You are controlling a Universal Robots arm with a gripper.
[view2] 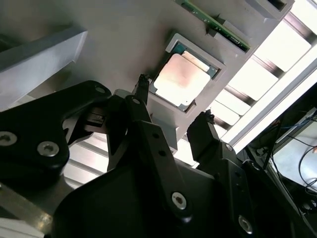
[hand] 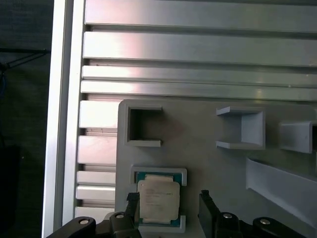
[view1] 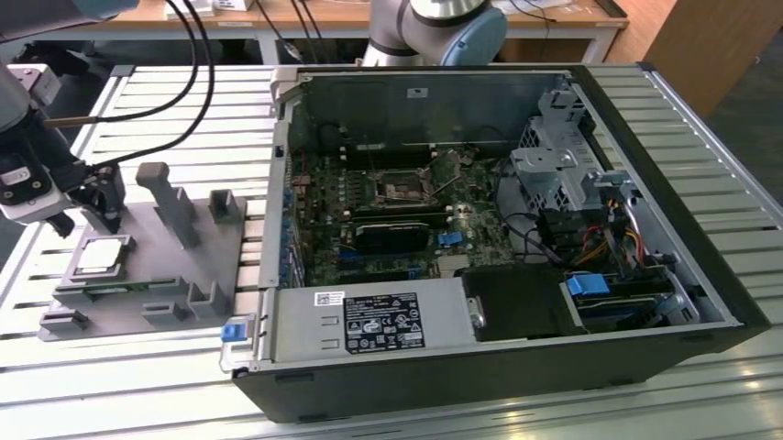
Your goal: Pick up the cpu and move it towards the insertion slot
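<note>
The cpu is a flat silvery chip lying in a square recess of the grey plastic fixture at the exterior view's left. In both wrist views the cpu sits in its framed pocket. My gripper hangs just above it, open, with one black finger beside one edge of the chip and the other finger farther out past the opposite edge. Nothing is held between them. The insertion slot is a dark socket with a metal frame on the green board inside the open computer case.
The fixture carries tall grey posts and blocks close to the gripper. The case wall stands between the fixture and the board. A long black module lies just in front of the socket. Cables trail over the slatted aluminium table.
</note>
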